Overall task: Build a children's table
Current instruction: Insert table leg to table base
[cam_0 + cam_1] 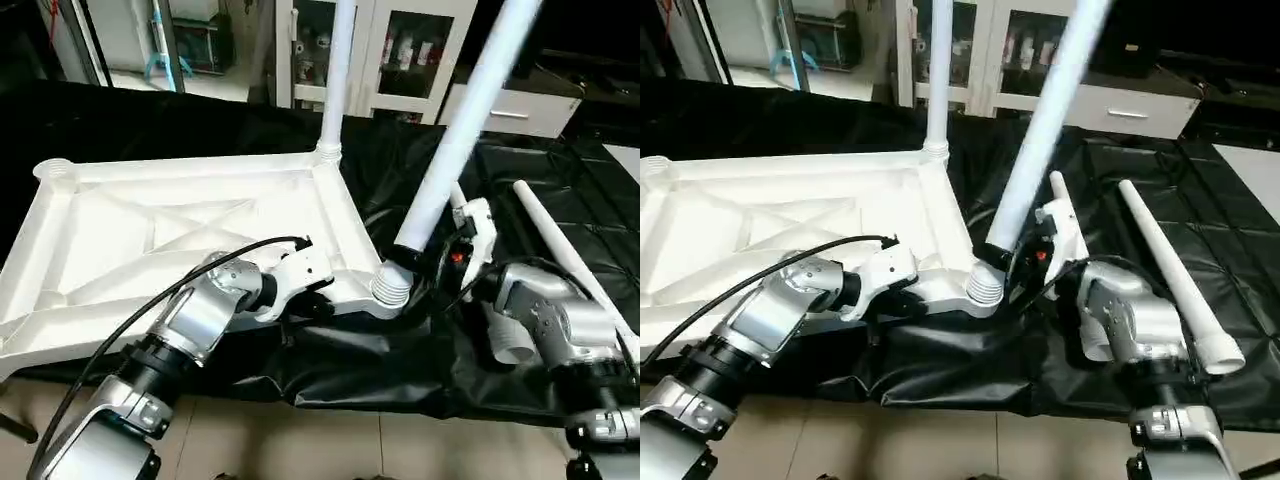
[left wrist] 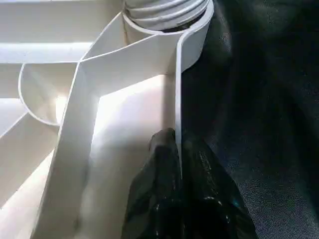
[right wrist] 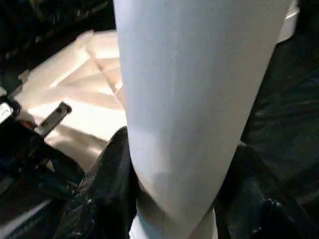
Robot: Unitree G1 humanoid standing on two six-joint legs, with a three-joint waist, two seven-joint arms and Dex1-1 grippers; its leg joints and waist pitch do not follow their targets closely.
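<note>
Left claw (image 2: 177, 149) pinches the ribbed white plastic tabletop (image 1: 150, 240) rim; right claw (image 3: 174, 199) clasps a smooth tapered tube leg (image 1: 455, 140)

White plastic on black sheeting, under my silver arms

The tabletop (image 1: 200, 230) I'm pinching looks like smooth white moulded plastic with a slight sheen, its thin rim wall between my left fingers (image 2: 164, 199), which are glossy black and a little wrinkled, like a rubbery coating. The leg (image 3: 199, 99) between my right fingers (image 3: 104, 189) is a smooth, satin white plastic tube, and the ridged threading (image 1: 390, 288) just beyond those fingertips is the same plastic. The spare leg (image 1: 1170, 280) looks matt white. The table cover (image 1: 520, 180) is a thin black sheet, creased and shiny like plastic film. My forearms (image 1: 200, 320) are brushed silver metal.
</note>
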